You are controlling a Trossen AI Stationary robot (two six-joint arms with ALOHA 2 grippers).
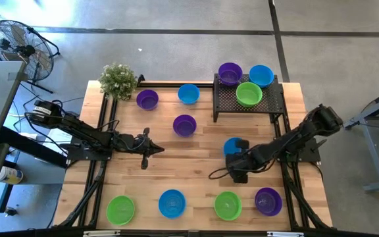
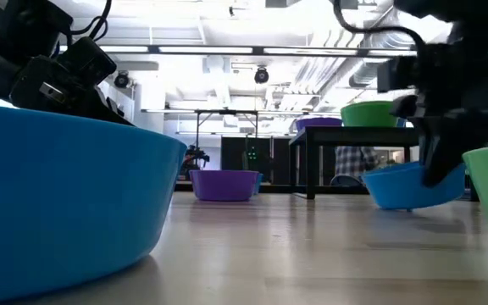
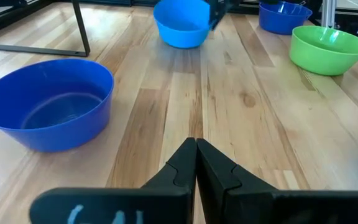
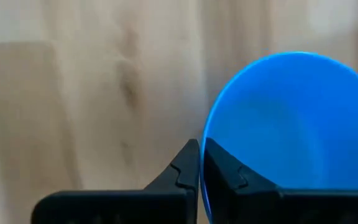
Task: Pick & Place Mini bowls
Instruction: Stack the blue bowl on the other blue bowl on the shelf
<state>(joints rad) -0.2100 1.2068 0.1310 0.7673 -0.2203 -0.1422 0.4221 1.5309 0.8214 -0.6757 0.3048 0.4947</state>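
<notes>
In the high view a blue mini bowl (image 1: 231, 144) hangs just right of the table's middle, with my right gripper (image 1: 237, 154) shut on it. The low view shows this bowl (image 2: 409, 185) a little above the wood, under the dark gripper (image 2: 437, 174). My left gripper (image 1: 151, 149) is shut, holds nothing and stays over the left half of the table. More mini bowls rest on their bases: three toward the far side, among them a purple one (image 1: 184, 125), and several along the near edge. My right gripper holds the blue bowl by its rim (image 4: 202, 163), one finger inside the bowl and one outside. The fingers come from above, pointing steeply down. The bowl (image 2: 396, 191) hangs tilted below them, lifted a little clear of the table.
A black mesh tray (image 1: 268, 105) on legs stands at the far right, with a purple (image 1: 229, 73), a blue (image 1: 261, 75) and a green bowl (image 1: 249, 93) on it. A potted plant (image 1: 118, 80) stands at the far left corner. Bare wood lies between the arms.
</notes>
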